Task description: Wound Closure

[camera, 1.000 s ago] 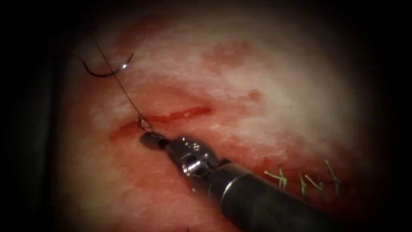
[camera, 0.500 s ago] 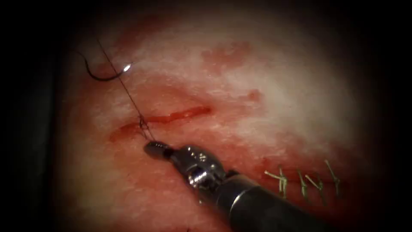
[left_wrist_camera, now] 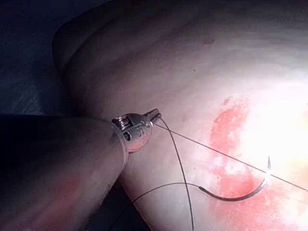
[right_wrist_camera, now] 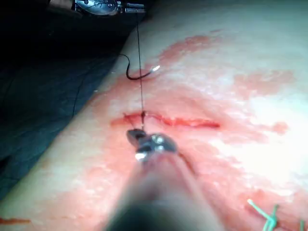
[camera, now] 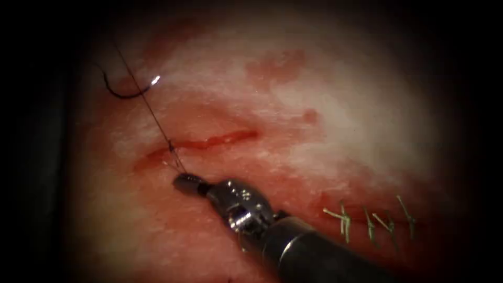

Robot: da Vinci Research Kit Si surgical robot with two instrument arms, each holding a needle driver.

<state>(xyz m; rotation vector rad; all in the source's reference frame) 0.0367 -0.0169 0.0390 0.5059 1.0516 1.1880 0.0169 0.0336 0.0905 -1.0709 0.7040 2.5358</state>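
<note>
The right jaws (camera: 182,181) are pinched shut on the short end of the thread (camera: 152,112), just under the cut (camera: 215,140). The left jaws (left_wrist_camera: 156,114) are pinched on the long end, far off to the left. Between them sits a small knot (camera: 171,148), right on the cut. The loop there has got smaller as the right jaws moved away, so the knot is being pulled tight.

To do this well, I think both ends should be pulled slowly and evenly. The knot should stay flat on the cut, and the tissue (camera: 314,105) should not bunch up.

The needle (camera: 126,94) lies loose on top of the tissue, up and left of the cut. No tool holds it.

Count: two tools, one needle, one thread, one knot, one open cut, and about four old green stitches (camera: 343,217) to the right.
</note>
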